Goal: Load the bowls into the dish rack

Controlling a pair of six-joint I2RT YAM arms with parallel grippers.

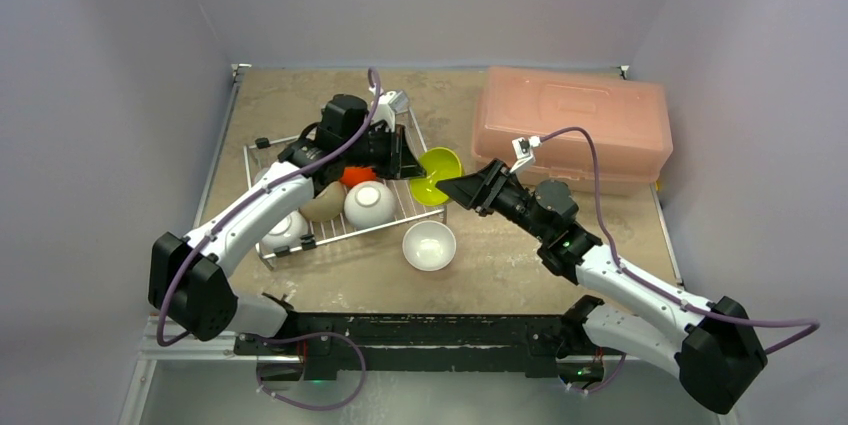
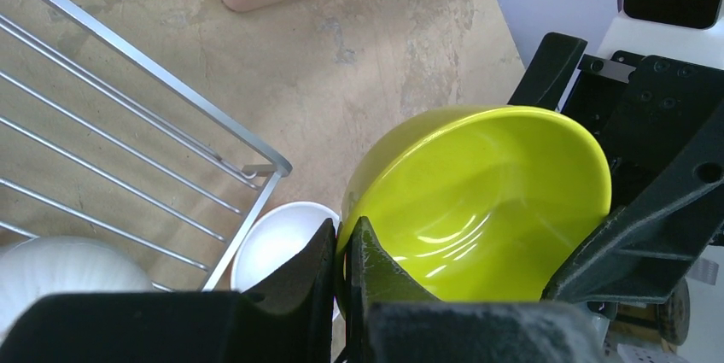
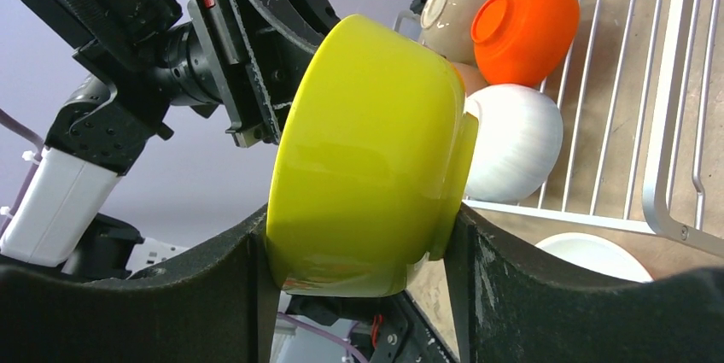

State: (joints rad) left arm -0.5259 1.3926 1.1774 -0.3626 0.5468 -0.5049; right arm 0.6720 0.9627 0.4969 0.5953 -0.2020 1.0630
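A lime-green bowl (image 1: 438, 173) hangs tilted in the air just past the right edge of the dish rack (image 1: 262, 158). My left gripper (image 2: 345, 248) is shut on its rim, one finger inside the bowl (image 2: 478, 201) and one outside. My right gripper (image 3: 359, 222) spans the same bowl (image 3: 367, 158) from rim to foot, with both fingers touching it. In the rack lie an orange bowl (image 3: 525, 34), a beige bowl (image 3: 452, 4) and an upturned white bowl (image 3: 516, 141). Another white bowl (image 1: 283, 230) sits at the rack's near left. One more white bowl (image 1: 429, 245) stands upright on the table.
A pink translucent box (image 1: 572, 125) stands at the back right of the table, just behind my right arm. The rack's right wire rim (image 3: 674, 124) runs close under the held bowl. Pale lavender walls close in the table on three sides.
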